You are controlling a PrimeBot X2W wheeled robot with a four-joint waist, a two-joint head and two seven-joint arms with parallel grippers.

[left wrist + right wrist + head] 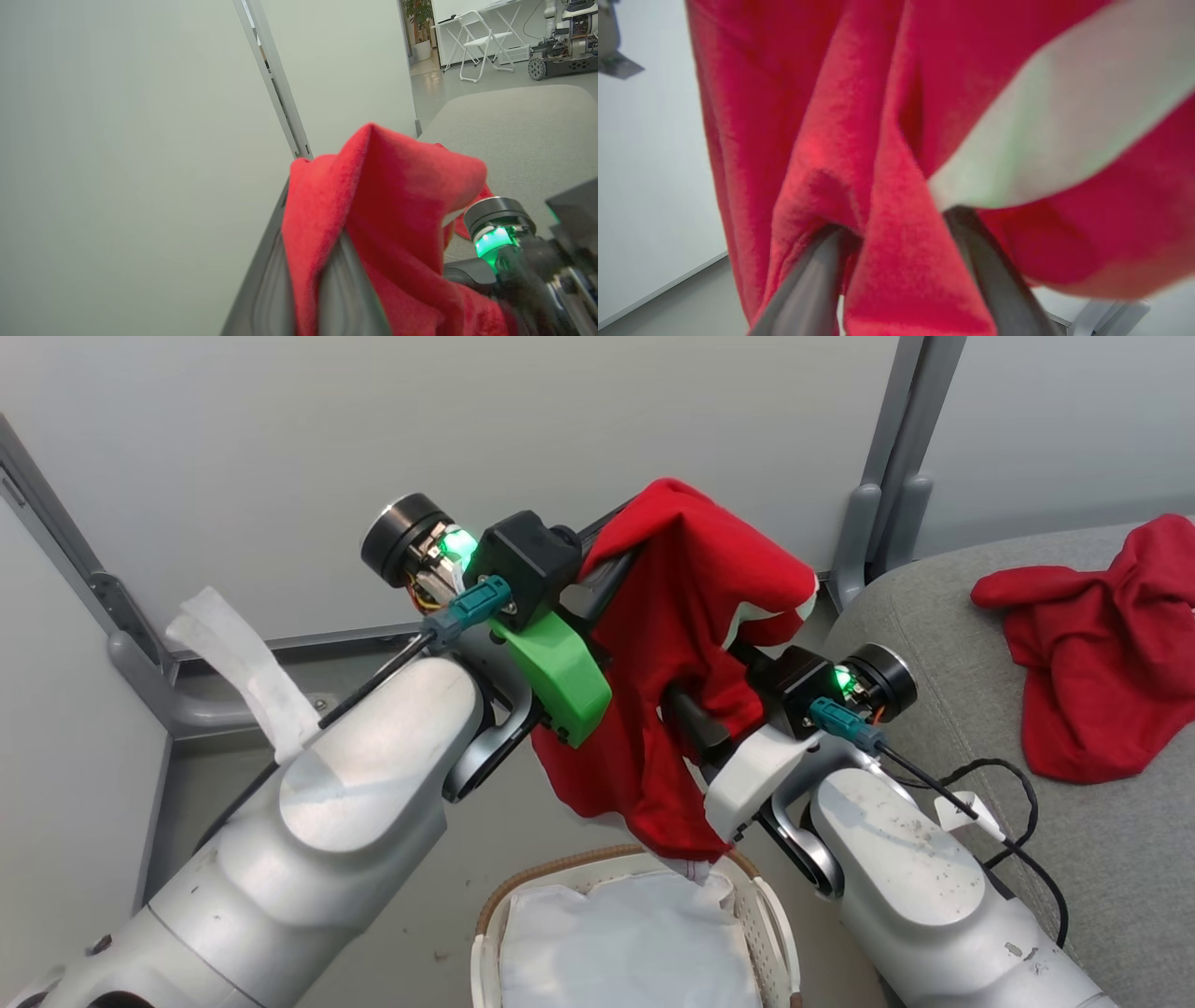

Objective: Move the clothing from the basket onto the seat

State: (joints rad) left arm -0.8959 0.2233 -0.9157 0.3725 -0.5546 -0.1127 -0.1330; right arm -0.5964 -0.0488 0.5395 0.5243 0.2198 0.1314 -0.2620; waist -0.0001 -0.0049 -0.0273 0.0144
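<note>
Fingers (348, 289) of left gripper (313, 224) are closed tight on a fold of the white-panelled garment (681, 616), red cloth pinched btwn them and draped over their tips. Right gripper (894, 219) reaches into the same garment from the other side: its fingers (808, 280) stand apart w/ a thick red fold btwn them, cloth touching both, but can't tell if they actually clamp it. Garment hangs in the air btwn the two wrists, bunched at top, white panel on its right side. Its lowest tip dangles down to the far rim of the basket (560, 870), touching or just above the white liner (625, 943), can't tell which. Basket sits low centre in head view, btwn both forearms. Plain red garment (1092, 644) lies crumpled on the seat (1120, 877), far right, well apart from basket. Black cable (1018, 803) loops over seat's near edge by right forearm. Grey wall panels behind. Bg of left wrist view: white folding chair (481, 42) and another wheeled robot (565, 42).
</note>
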